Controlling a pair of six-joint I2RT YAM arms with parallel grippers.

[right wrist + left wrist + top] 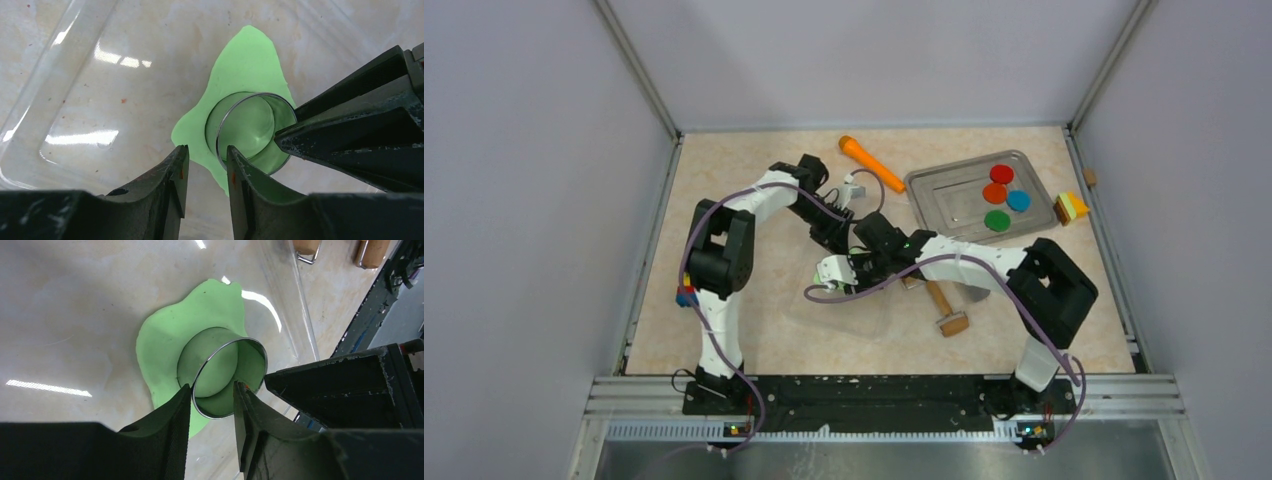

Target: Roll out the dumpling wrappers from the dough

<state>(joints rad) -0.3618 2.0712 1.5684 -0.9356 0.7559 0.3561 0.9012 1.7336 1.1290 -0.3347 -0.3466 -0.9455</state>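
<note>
The dough [165, 340] is a thin, irregular lime-green sheet lying on a clear mat; it also shows in the right wrist view [250, 55]. A round metal ring cutter [227, 377] stands on it, with dough filling its inside. My left gripper [212, 387] is slightly open and straddles the ring's rim, one finger outside and one over the inside. My right gripper [206, 149] is slightly open at the opposite side, with one finger outside the rim and one over the inside. No separate lime-green wrapper shows.
A metal tray [944, 200] at the back right holds red, orange, blue and dark green discs. An orange roller [871, 162] lies behind the arms. A wooden tool [946, 310] lies right of the clear mat [844, 315]. A coloured block [1071, 207] sits beside the tray.
</note>
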